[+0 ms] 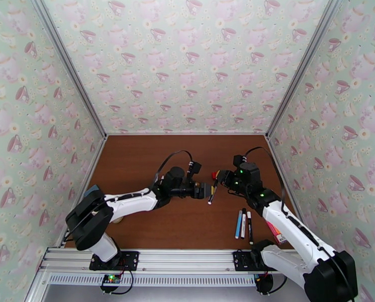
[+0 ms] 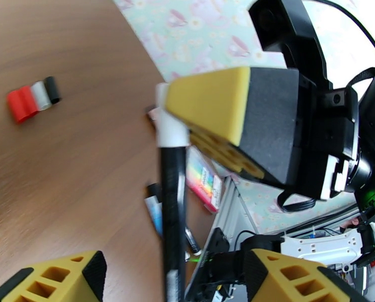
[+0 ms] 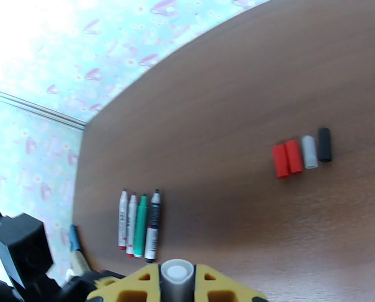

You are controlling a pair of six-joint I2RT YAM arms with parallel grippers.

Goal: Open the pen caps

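Right gripper [image 3: 177, 280] clamps 1 black pen [image 2: 172, 197]; left gripper [image 2: 172, 260] has its fingers apart around it, above brown table [image 3: 212, 96] with 4 loose caps [image 3: 302, 153], teacup-wallpaper walls [image 1: 187, 61].

Matt wood-grain table [image 3: 212, 96]; smooth plastic pen caps [image 3: 294, 156]; glossy pen [image 2: 173, 197]

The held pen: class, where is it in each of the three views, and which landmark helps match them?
Top external: held pen at mid-table, between the two arms.
Left wrist: down the middle, from the right fingers above to between the open left fingers below.
Right wrist: end-on at the bottom edge, clamped by the right fingers.
Landmark: loose caps row, upper left in left wrist, right in right wrist.
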